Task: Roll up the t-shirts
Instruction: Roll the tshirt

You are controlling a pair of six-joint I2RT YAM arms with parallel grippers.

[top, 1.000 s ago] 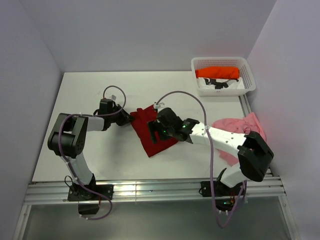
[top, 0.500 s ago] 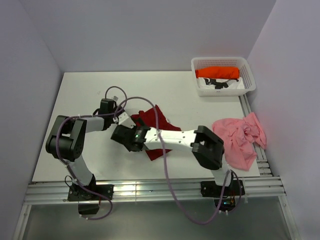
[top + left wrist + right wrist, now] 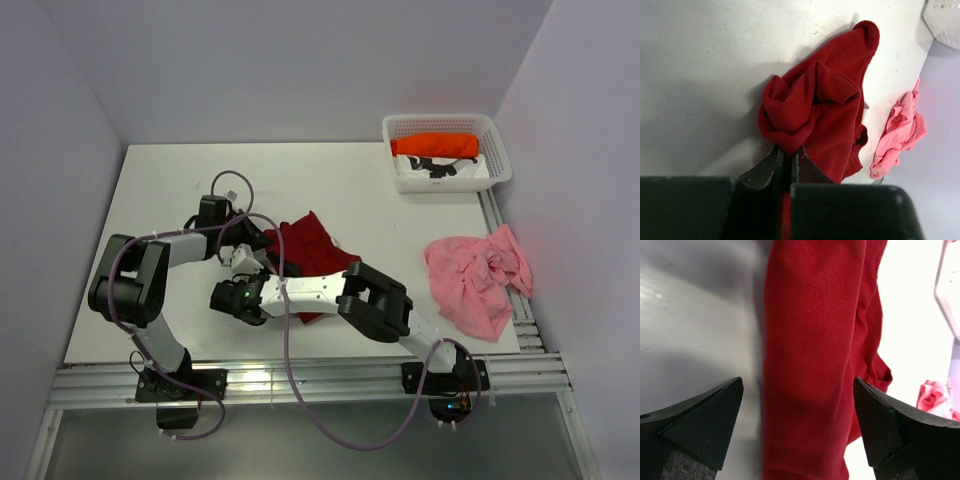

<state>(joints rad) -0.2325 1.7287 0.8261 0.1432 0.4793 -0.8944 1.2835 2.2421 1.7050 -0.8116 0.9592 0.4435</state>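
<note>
i see my left gripper (image 3: 786, 159) pinching a bunched fold of the dark red t-shirt (image 3: 825, 100); my right gripper (image 3: 797, 390) hangs spread wide over the same cloth.

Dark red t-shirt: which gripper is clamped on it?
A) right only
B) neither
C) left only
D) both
C: the left wrist view shows the left gripper pinched shut on a bunched fold of the dark red t-shirt, while the right gripper has its jaws wide open over the cloth.
</note>
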